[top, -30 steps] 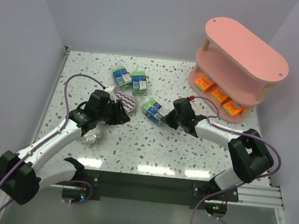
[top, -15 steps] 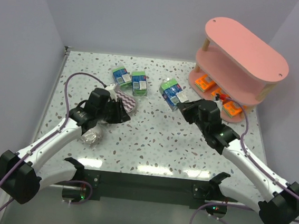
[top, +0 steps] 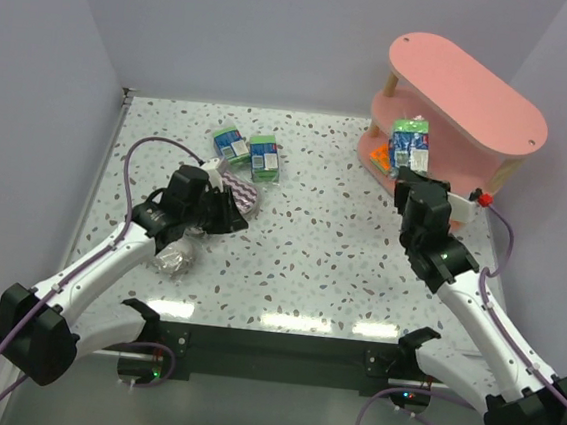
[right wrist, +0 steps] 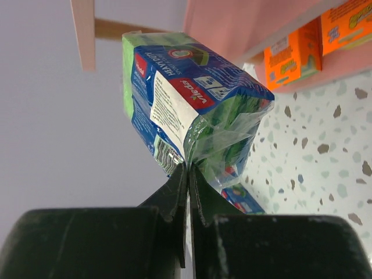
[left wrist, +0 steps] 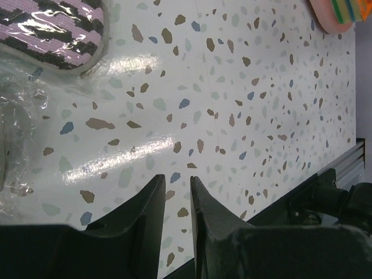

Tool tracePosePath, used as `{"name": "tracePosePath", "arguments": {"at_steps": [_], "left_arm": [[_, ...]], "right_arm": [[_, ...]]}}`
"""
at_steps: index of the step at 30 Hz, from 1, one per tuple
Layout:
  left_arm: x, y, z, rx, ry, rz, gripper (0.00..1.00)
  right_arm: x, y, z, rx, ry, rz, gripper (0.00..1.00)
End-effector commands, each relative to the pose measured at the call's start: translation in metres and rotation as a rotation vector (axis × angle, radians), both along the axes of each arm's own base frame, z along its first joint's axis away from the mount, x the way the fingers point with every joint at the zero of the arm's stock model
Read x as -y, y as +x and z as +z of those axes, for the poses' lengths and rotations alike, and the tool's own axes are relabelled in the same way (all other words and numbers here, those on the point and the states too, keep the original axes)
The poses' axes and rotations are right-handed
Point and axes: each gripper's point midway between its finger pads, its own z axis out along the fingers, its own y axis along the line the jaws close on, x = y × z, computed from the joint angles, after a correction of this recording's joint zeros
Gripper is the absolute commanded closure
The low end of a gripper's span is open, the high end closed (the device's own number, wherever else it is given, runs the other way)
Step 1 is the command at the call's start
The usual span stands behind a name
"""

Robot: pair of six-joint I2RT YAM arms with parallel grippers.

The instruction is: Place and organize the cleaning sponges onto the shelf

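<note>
right end effector [right wrist: 187,174] pinching shut on wrap of green-and-blue pack [right wrist: 186,99], pack riding just above it, shelf [right wrist: 232,23] right beyond. imo: easing in slow, keeping pack level, letting go only once it's resting on a tier. left end effector [left wrist: 177,192] barely open, empty.

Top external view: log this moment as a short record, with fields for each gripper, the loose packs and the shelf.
right gripper: shut on the wrap of a green-and-blue pack, held up beside the pink shelf
left gripper: jaws narrowly apart, nothing between them, over the table next to the purple zigzag pack
loose on table: two more green-and-blue packs; a greyish clear-wrapped pack by the left arm
shelf bottom tier: orange packs
</note>
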Motion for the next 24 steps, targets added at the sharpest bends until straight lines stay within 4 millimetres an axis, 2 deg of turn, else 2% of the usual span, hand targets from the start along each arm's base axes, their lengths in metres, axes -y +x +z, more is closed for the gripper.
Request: {"name": "tracePosePath", "arguments": {"at_steps": [1, 2, 3, 4, 9, 11, 19, 24], "left_arm": [[0.004, 0.005, 0.023, 0.047, -0.029, -0.022, 0.71], [0.004, 0.005, 0.024, 0.049, -0.028, -0.023, 0.71], [0.004, 0.005, 0.024, 0.047, -0.025, -0.023, 0.72], [0.004, 0.005, 0.024, 0.047, -0.024, -0.024, 0.72], [0.004, 0.003, 0.032, 0.054, -0.029, -0.025, 0.72], [0.004, 0.003, 0.037, 0.065, -0.037, -0.022, 0.72], [-0.001, -0.004, 0.038, 0.068, -0.045, -0.01, 0.72], [-0.003, -0.006, 0.036, 0.063, -0.04, -0.002, 0.71]], "right_arm": [[0.04, 0.004, 0.038, 0.139, 0.081, -0.232, 1.0], [0.05, 0.007, 0.042, 0.149, 0.086, -0.277, 1.0], [0.055, 0.007, 0.037, 0.122, 0.081, -0.298, 1.0], [0.06, 0.007, 0.043, 0.125, 0.099, -0.321, 1.0], [0.09, 0.014, 0.032, 0.099, 0.152, -0.438, 1.0], [0.102, 0.016, 0.034, 0.1, 0.183, -0.478, 1.0], [0.13, 0.021, 0.013, 0.087, 0.272, -0.609, 1.0], [0.138, 0.025, 0.011, 0.1, 0.262, -0.649, 1.0]]}}
